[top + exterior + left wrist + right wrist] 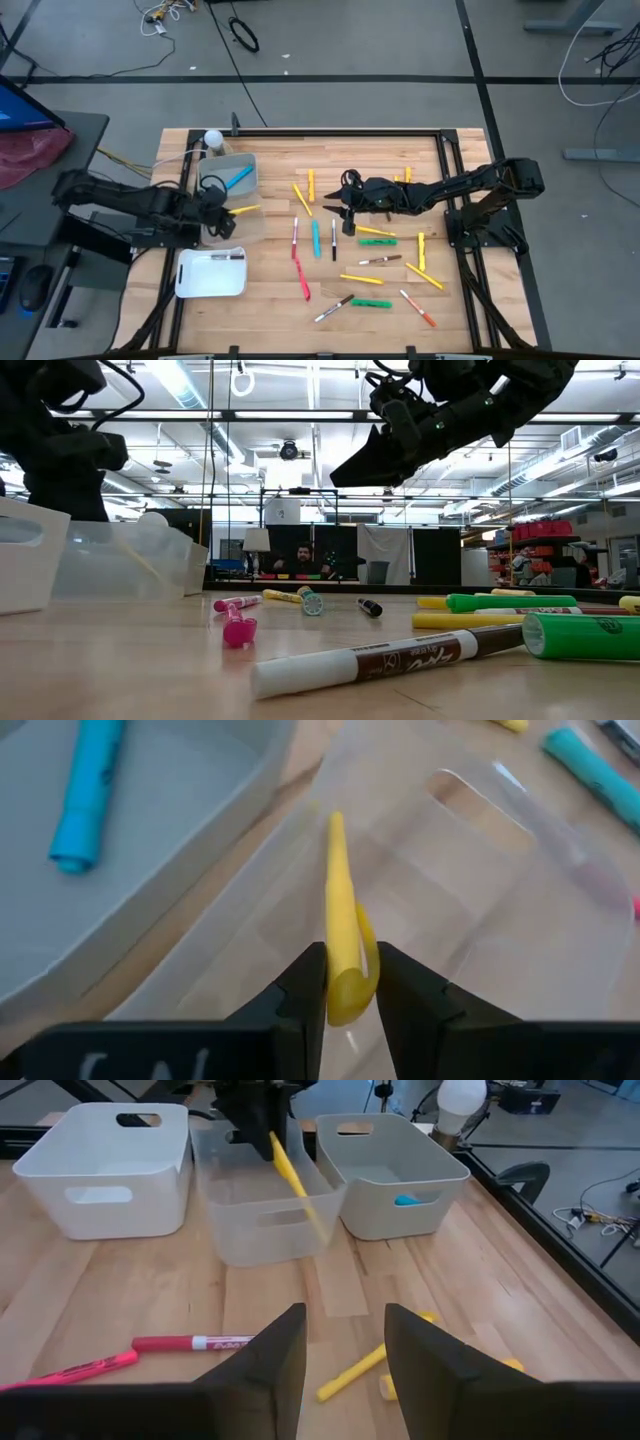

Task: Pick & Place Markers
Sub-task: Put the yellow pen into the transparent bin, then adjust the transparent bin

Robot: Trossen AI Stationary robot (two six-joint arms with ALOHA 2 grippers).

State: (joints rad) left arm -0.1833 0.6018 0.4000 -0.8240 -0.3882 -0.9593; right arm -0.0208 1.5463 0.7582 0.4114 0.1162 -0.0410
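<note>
My left gripper [222,211] hangs over the clear bin [243,222] and is shut on a yellow marker [246,210], which also shows in the right wrist view [291,1176]. My right gripper [345,212] is open in the air over the middle of the table; its fingers [345,1342] touch nothing. Many markers lie flat on the wood: yellow [302,198], teal [315,238], red [303,282], green [376,241], white with dark ends [334,307]. A light blue marker [238,179] lies in the grey bin [215,168], and another marker [228,257] lies in the white bin [190,285]. My left gripper pinches the yellow marker between its two fingers at one end [346,988]. It comes from the table's left side, and the marker sticks out ahead of the fingers, in line with them. The marker is lifted clear and slants down into the clear bin [262,1220].
Three bins stand in a row at the table's left: grey [390,1170], clear and white [100,1165]. A white bulb-like thing [213,139] sits by the far left corner. Below my right gripper lie a red marker [190,1343], a pink one [70,1370] and a yellow one [350,1372].
</note>
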